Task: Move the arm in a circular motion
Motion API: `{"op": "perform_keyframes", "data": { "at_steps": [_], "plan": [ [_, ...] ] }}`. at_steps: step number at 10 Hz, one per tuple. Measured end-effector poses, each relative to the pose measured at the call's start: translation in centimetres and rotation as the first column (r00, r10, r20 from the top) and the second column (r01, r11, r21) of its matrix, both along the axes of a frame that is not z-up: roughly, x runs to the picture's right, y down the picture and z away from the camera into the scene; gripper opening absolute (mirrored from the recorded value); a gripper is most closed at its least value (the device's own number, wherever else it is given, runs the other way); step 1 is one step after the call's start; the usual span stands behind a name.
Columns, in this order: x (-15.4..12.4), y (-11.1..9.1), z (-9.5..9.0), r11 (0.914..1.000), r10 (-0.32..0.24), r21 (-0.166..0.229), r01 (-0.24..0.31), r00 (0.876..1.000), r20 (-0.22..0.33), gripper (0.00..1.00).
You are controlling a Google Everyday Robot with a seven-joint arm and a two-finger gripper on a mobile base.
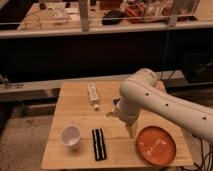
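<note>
The arm is large, white and smooth, with dark dots along its segments. It reaches in from the right edge and bends over the middle of the wooden table. Its narrow pale gripper points down, its tip just left of the orange plate and right of the black object. Nothing shows in the gripper. A blue object is mostly hidden behind the arm's elbow joint.
A white cup stands at the front left. A white tube lies at the back middle of the table. A dark counter with a railing and cluttered shelves runs behind the table.
</note>
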State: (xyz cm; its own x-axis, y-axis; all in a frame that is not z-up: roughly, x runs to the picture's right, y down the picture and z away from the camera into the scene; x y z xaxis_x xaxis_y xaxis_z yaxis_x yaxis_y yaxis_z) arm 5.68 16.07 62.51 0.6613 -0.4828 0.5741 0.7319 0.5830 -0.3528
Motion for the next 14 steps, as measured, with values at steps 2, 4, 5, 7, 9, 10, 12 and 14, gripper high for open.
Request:
{"op": "perform_keyframes", "data": {
  "at_steps": [2, 4, 5, 7, 9, 10, 12, 14],
  "plan": [
    [-0.7, -0.3, 0.3, 0.9990, -0.034, 0.028, 0.036, 0.997, -0.071, 0.80],
    [-0.8, -0.3, 0.8, 0.9932, -0.074, 0.077, 0.088, 0.984, -0.161, 0.80],
    [-0.8, -0.3, 1.2, 0.9918, -0.079, 0.084, 0.096, 0.980, -0.182, 0.80],
    [-0.8, -0.3, 1.4, 0.9956, -0.080, 0.038, 0.086, 0.986, -0.144, 0.80],
    [-0.7, -0.3, 1.5, 0.9969, -0.078, -0.001, 0.079, 0.991, -0.109, 0.80],
    [-0.9, -0.3, 1.6, 0.9968, -0.080, -0.002, 0.080, 0.991, -0.107, 0.80],
    [-0.7, -0.2, 1.5, 0.9970, -0.078, -0.002, 0.078, 0.991, -0.111, 0.80],
    [-0.8, -0.2, 1.6, 0.9968, -0.080, -0.002, 0.080, 0.991, -0.109, 0.80]
  ]
}}
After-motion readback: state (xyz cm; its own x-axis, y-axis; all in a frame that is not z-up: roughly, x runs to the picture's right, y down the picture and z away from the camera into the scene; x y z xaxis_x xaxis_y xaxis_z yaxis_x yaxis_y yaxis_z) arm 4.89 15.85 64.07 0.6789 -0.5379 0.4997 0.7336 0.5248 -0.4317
